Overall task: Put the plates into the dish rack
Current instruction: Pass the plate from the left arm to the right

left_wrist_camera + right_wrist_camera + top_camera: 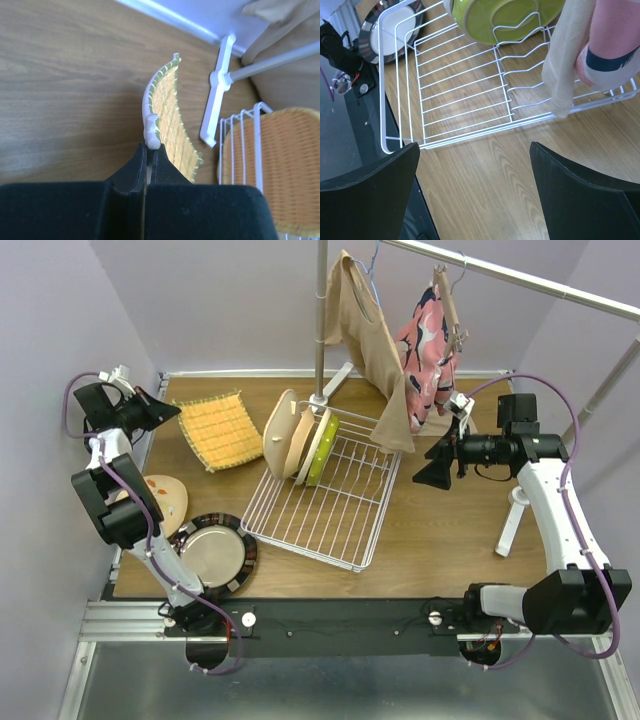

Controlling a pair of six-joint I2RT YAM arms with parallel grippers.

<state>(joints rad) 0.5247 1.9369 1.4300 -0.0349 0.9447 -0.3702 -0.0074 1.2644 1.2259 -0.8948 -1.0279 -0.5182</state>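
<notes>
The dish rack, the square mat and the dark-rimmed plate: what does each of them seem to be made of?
Dish rack: probably metal wire with a smooth white coating; thin, evenly bent rods, slightly shiny.
Woven mat: seemingly straw or similar fibre, matt yellow-orange; ribbed weave and pale bound edge show.
Dark-rimmed plate: glossy, reflective rim; glazed ceramic or metal, I cannot tell.

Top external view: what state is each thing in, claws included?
left claw: shut, tips at the woven mat's edge.
right claw: open, empty.
dish rack: partly filled at its far end.
racked plates: standing on edge.
dark-rimmed plate: flat on the table, unloaded.
floral plate: flat on the table, partly hidden.
garments: hanging from the rail.
</notes>
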